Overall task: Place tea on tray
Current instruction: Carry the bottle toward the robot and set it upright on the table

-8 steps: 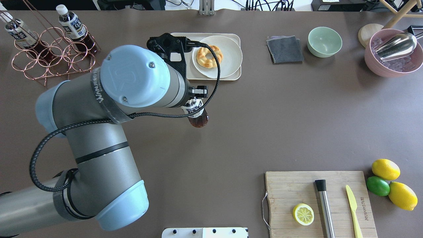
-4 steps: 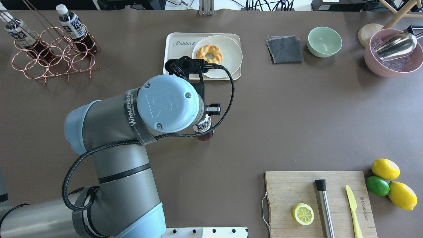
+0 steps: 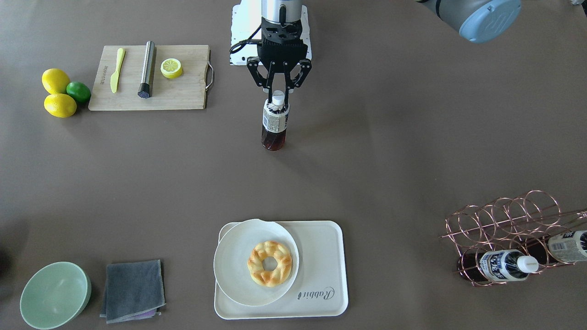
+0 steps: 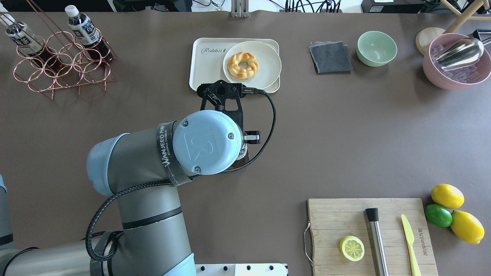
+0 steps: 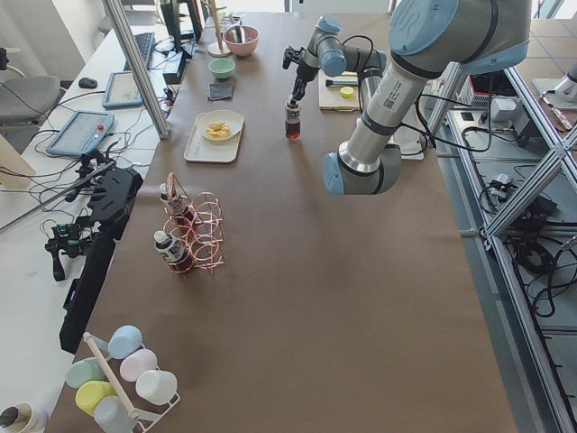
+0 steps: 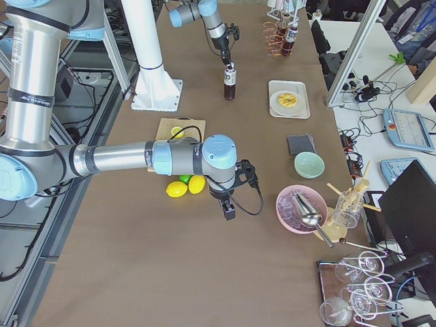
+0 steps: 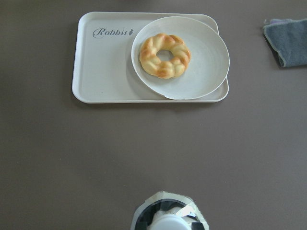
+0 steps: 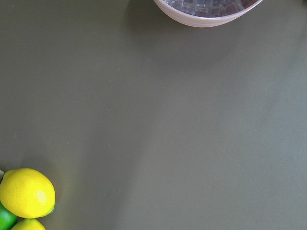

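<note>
The left hand (image 3: 278, 94) points down at a slant and pinches the tea (image 3: 275, 121) at its white cap, a finger on either side of it. The bottle is upright, dark liquid in the lower half and the printed label above. Its base seems to sit on or just over the brown surface (image 3: 412, 137); the front view is too steep to be sure which. It is out in the open middle of the surface, well apart from the tray (image 3: 321, 256) and on the robot's side of it. In the left wrist view the cap shows at the bottom edge, with the tray straight ahead across bare surface. The tray holds a round white plate (image 3: 229, 256) that overhangs one rim, and a ring-shaped pastry (image 3: 269, 263) lies on the plate. The "Rabbit" end of the tray is bare. Two more bottles lie in the copper wire rack (image 3: 509, 215) at the robot's far left. The right hand (image 6: 229, 206) hangs over the surface between the lemons (image 8: 26, 191) and the pink bowl (image 8: 206, 19). It shows only small in the side view, so I cannot tell whether its fingers are spread or together.
</note>
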You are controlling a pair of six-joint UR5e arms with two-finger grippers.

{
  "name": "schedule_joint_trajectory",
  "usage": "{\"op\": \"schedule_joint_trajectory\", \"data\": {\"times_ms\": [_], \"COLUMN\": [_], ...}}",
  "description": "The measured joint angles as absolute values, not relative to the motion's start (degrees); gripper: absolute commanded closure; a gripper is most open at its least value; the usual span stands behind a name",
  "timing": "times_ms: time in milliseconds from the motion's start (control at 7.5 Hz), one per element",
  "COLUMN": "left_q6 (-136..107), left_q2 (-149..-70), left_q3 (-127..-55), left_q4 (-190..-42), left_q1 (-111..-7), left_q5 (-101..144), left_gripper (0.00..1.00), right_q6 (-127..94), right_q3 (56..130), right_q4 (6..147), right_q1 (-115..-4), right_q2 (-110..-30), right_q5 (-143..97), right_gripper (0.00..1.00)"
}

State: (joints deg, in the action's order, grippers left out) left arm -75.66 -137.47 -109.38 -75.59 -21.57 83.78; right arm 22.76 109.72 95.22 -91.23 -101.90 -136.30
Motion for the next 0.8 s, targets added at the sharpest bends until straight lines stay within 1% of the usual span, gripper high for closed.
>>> {"op": "schedule_joint_trajectory", "data": {"times_ms": [133, 267, 400, 667, 800], "left_q6": [-76.04, -76.2, -76.21, -76.31, -76.4], "left_q2": [-137.41, -137.35, -137.34, -137.24, -137.12], "left_q3": [-109.37, -109.38, -109.4, -109.67, -110.9], "left_q4": [-75.53, -75.37, -75.21, -75.08, -75.1], "left_q1": [-21.05, -20.8, -20.71, -20.72, -21.15], "left_q5": [82.99, 82.69, 82.57, 82.64, 83.16], "left_gripper": [0.36, 0.09, 0.03, 0.03, 0.03], "right_q6": [22.73, 22.68, 22.59, 22.19, 20.66], "right_q3": [109.64, 109.41, 109.3, 109.23, 109.46], "right_q4": [95.24, 95.26, 95.27, 95.27, 95.27], "right_q1": [-91.23, -91.23, -91.23, -91.23, -91.14], "right_q2": [-102.04, -102.09, -102.11, -102.11, -101.8], "right_q5": [-136.31, -136.32, -136.32, -136.42, -137.23], "right_gripper": [0.0, 0.0, 0.0, 0.0, 0.0]}}
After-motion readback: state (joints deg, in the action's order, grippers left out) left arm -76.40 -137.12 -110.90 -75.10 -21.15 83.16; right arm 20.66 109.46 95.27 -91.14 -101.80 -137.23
